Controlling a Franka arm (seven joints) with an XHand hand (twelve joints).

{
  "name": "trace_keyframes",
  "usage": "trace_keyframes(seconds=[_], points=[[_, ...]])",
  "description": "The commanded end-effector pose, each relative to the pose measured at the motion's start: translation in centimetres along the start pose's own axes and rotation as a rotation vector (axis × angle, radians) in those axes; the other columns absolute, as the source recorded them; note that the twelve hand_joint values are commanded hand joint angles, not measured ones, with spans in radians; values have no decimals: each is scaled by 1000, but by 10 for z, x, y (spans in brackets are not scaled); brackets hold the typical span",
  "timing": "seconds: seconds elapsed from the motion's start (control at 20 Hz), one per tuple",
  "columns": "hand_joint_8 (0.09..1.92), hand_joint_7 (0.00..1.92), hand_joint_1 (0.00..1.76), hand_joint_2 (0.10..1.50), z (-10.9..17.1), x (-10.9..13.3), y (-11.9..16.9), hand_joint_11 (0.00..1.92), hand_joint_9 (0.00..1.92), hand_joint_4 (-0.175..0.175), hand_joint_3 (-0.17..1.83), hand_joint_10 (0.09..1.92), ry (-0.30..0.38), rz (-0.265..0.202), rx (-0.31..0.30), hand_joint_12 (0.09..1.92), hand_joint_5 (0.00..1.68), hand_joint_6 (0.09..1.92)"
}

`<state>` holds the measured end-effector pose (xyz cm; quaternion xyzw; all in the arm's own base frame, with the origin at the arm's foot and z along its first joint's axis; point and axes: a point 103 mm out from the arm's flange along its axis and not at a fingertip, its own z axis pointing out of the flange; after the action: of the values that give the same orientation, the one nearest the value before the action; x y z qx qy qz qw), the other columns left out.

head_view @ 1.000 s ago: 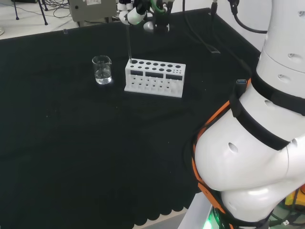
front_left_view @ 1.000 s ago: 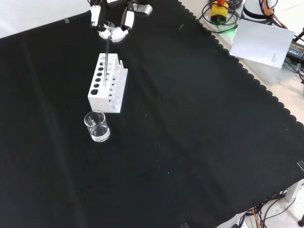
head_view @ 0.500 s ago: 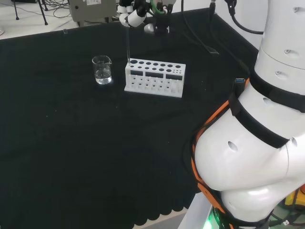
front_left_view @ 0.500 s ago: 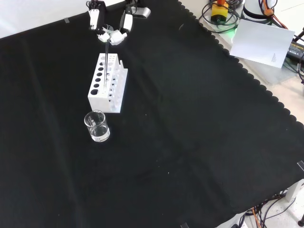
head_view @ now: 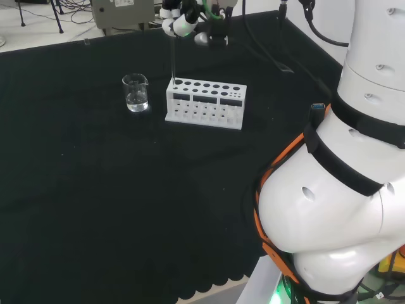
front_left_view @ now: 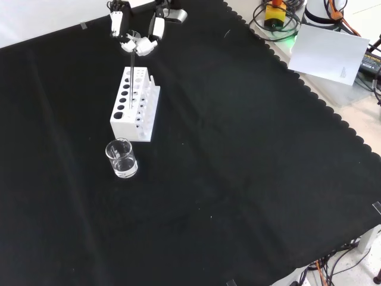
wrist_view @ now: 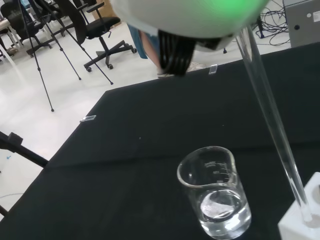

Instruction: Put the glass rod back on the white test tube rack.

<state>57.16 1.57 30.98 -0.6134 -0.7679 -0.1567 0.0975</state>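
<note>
Though faint, glass rod (wrist_view: 272, 117) hangs just above rack (head_view: 205, 102) corner hole; hand (head_view: 181, 20) pinches top.

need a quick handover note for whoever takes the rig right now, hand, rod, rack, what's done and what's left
Hand: above the far end of the rack in the front view; the fingers' grip on the rod cannot be made out.
Glass rod: about upright, its lower tip just above a hole at the rack's end nearest the beaker, seen in the wrist view.
White rack: upright on the black cloth.
Beaker: apart from the rack, a little clear liquid inside.
Done: rod brought over the rack.
Left: set it in a hole, release it and lift the hand clear.
</note>
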Motion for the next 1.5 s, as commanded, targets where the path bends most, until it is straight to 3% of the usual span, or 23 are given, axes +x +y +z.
trace_keyframes(seconds=[0.05,1.5], points=[[1285,1159,1307,588,-3,-9,-4,1651,1579,-175,961,1033,-1,13,-4,870,1093,892],[1284,1161,1307,587,-6,9,2,1651,1580,-175,962,1033,-34,23,14,872,1094,892]])
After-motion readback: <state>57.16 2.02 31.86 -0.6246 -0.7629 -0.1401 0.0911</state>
